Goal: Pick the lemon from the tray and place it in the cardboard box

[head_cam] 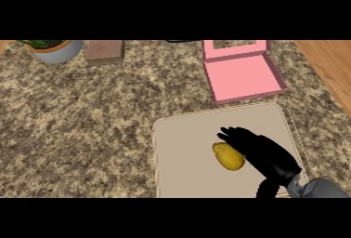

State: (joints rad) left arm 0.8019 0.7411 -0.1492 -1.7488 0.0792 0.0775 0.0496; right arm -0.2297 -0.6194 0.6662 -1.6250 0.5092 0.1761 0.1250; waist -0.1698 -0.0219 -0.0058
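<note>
A speckled brown-and-cream granite desk (89, 125) fills the head view, with a strip of wooden floor (329, 65) showing past its right edge. No brand, label or writing can be read on anything here. One beige tray (185, 179) with rounded corners lies toward the near edge of the desk, right of the middle. One yellow lemon (228, 156) rests on it, a little right of the tray's centre, long axis running roughly toward the far edge. One hand shows: the right hand (264, 153), black, comes in from the near right corner on a grey forearm (322, 189) and lies over the tray just beside the lemon's right side. Its fingers (233, 135) stretch out toward the far edge, just beyond the far end of the fruit; the hand looks relaxed rather than closed around the lemon, and it touches or nearly touches the peel. One pink cardboard box (243, 79) sits open beyond the tray, near the far right of the desk, its lid (234, 49) standing up at the back. Along the far edge at the left stand one pale pot with a green plant (55, 49) and, just beside it, one brown block (105, 51).
</note>
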